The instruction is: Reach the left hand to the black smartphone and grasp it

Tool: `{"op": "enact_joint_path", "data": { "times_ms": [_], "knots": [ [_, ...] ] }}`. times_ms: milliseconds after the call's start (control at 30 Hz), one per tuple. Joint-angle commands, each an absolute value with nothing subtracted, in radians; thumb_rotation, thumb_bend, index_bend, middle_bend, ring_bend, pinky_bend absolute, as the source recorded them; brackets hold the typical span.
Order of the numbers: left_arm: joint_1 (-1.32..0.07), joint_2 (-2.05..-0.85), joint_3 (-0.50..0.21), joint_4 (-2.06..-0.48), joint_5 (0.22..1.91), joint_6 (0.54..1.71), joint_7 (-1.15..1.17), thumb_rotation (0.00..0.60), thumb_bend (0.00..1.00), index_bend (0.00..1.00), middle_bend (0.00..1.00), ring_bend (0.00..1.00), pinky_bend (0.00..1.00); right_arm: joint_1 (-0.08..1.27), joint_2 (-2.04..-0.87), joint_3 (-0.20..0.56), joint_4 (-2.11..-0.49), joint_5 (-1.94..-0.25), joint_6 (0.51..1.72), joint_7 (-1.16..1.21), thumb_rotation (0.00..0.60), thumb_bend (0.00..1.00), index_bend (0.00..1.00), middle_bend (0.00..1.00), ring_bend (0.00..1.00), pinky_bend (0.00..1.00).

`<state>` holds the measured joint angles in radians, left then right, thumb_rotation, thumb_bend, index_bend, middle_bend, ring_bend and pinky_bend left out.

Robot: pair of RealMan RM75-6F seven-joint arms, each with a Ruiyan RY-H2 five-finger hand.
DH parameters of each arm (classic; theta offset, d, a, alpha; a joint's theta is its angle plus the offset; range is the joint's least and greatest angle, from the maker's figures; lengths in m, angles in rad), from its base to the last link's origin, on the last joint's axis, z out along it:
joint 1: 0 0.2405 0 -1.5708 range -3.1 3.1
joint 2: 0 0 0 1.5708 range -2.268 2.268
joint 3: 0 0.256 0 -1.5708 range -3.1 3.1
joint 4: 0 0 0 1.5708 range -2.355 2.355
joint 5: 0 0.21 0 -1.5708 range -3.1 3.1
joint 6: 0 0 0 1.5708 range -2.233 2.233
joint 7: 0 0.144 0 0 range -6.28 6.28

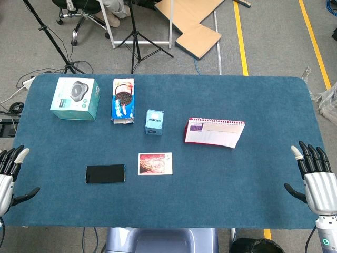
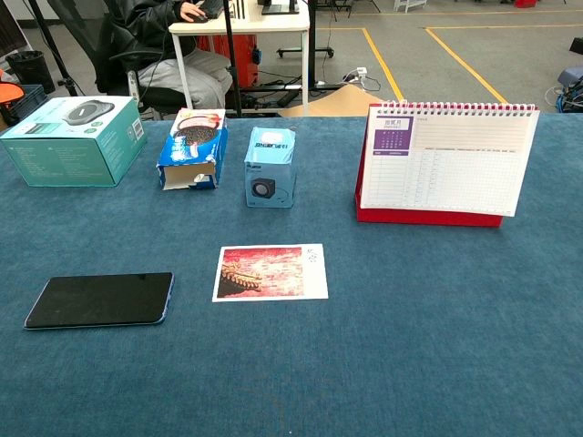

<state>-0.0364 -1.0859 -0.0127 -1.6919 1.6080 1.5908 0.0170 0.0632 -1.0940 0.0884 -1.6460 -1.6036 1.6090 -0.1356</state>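
Observation:
The black smartphone [image 1: 105, 174] lies flat, screen up, on the blue table cloth left of centre; the chest view shows the smartphone [image 2: 100, 299] at its lower left. My left hand [image 1: 9, 174] hovers at the table's left edge, fingers spread, holding nothing, well to the left of the phone. Over at the right edge, my right hand [image 1: 314, 176] is likewise spread and empty. Neither hand appears in the chest view.
A picture postcard [image 1: 155, 163] lies just right of the phone. Behind stand a teal box [image 1: 75, 98], a blue cookie box [image 1: 122, 100], a small light-blue speaker box [image 1: 154, 122] and a desk calendar [image 1: 214, 132]. Tripods and a chair are beyond the table.

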Motion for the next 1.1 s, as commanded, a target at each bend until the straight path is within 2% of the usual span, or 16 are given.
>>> {"op": "enact_joint_path", "data": {
  "times_ms": [33,267,333,400,467,700,1100],
  "knots": [
    [-0.037,-1.085,-0.014,-1.689,1.607,1.591,0.012,0.600,0.05,0.00,0.00,0.00,0.00,0.063,-1.095,0.088,-1.646,-1.599,1.605,-0.135,0.600,0.00,0.05,0.00,0.00,0.00],
    [-0.053,-1.096,-0.018,-1.678,1.597,1.561,0.011,0.600,0.05,0.00,0.00,0.00,0.00,0.061,-1.094,0.086,-1.657,-1.603,1.608,-0.135,0.600,0.00,0.06,0.00,0.00,0.00],
    [-0.069,-1.109,-0.021,-1.674,1.592,1.533,0.017,0.600,0.09,0.00,0.00,0.00,0.00,0.061,-1.093,0.086,-1.661,-1.600,1.606,-0.133,0.600,0.00,0.06,0.00,0.00,0.00],
    [-0.086,-1.120,-0.023,-1.672,1.588,1.503,0.023,0.600,0.19,0.00,0.00,0.00,0.00,0.062,-1.092,0.087,-1.663,-1.598,1.603,-0.129,0.600,0.00,0.06,0.00,0.00,0.00],
    [-0.114,-1.139,-0.025,-1.672,1.586,1.458,0.029,0.600,0.24,0.00,0.00,0.00,0.00,0.066,-1.091,0.089,-1.663,-1.595,1.597,-0.126,0.600,0.00,0.06,0.00,0.00,0.00],
    [-0.238,-1.287,-0.050,-1.655,1.530,1.258,0.167,0.600,0.25,0.00,0.00,0.00,0.00,0.072,-1.085,0.087,-1.649,-1.582,1.575,-0.088,0.600,0.00,0.06,0.00,0.00,0.00],
    [-0.319,-1.486,-0.064,-1.553,1.416,1.118,0.301,0.600,0.26,0.00,0.00,0.00,0.00,0.076,-1.079,0.087,-1.633,-1.564,1.555,-0.052,0.600,0.00,0.07,0.00,0.00,0.00]
  ]
}}
